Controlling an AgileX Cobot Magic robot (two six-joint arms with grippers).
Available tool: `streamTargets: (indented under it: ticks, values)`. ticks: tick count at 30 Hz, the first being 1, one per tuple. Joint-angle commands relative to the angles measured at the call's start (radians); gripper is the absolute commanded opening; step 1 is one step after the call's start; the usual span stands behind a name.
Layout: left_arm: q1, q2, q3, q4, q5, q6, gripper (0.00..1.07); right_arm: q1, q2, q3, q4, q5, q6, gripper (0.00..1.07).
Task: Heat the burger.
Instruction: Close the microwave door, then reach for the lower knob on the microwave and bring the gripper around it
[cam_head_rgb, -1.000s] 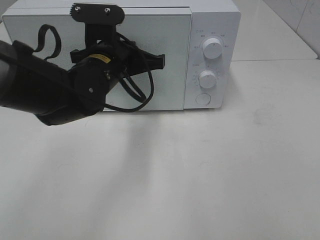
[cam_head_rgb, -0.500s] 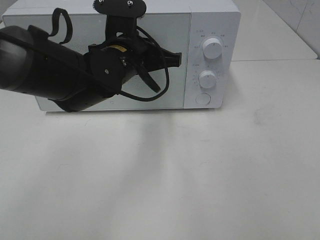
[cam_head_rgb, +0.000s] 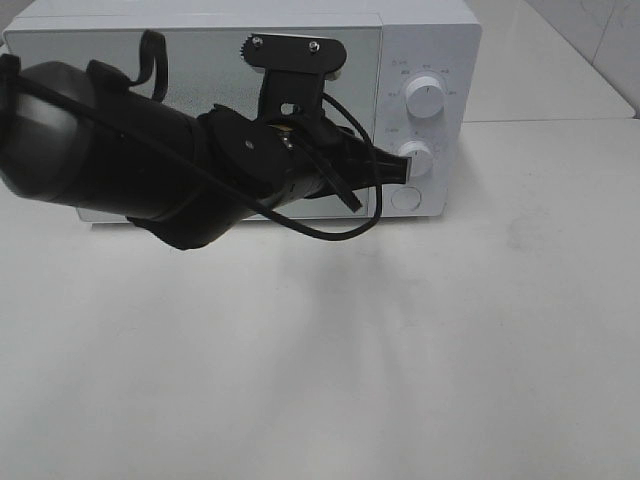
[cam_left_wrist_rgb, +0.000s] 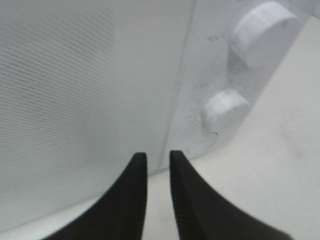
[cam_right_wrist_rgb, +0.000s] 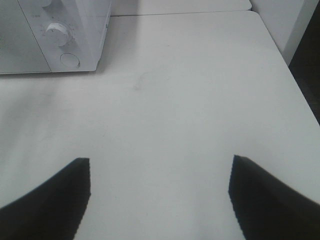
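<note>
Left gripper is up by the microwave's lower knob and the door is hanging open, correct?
Not quite. The microwave door is shut, as the exterior high view shows. The left gripper is up by the lower knob.

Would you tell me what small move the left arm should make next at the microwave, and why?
Probably widen the left gripper and ease it onto the lower knob: the door is shut, and the jaws stand barely apart, just short of that knob.
</note>
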Motion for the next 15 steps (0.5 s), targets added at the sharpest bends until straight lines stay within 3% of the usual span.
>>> streamTargets:
  ticks: [1,2,3,6,7,11,13,15]
  values:
    - [0.001,-0.036,-0.008,-0.022,0.132,0.044,0.47,-0.006,-0.027,0.005,-0.01,-0.007,0.004,0.76]
    - [0.001,-0.04,-0.008,-0.022,0.165,0.053,0.58,-0.006,-0.027,0.005,-0.01,-0.007,0.004,0.76]
    - [0.001,-0.053,-0.007,-0.022,0.228,0.055,0.81,-0.006,-0.027,0.005,-0.01,-0.007,0.004,0.76]
    - [0.001,-0.06,-0.006,-0.02,0.254,0.06,0.89,-0.006,-0.027,0.005,-0.01,-0.007,0.004,0.76]
    - [0.002,-0.073,-0.005,-0.012,0.32,0.081,0.97,-0.006,-0.027,0.005,-0.01,-0.007,0.004,0.76]
    - [0.02,-0.086,-0.005,0.008,0.44,0.099,0.98,-0.006,-0.027,0.005,-0.01,-0.007,0.004,0.76]
    - [0.091,-0.111,-0.005,0.051,0.67,0.097,0.98,-0.006,-0.027,0.005,-0.01,-0.007,0.004,0.76]
    - [0.109,-0.119,-0.005,0.058,0.719,0.093,0.98,-0.006,-0.027,0.005,-0.01,-0.007,0.004,0.76]
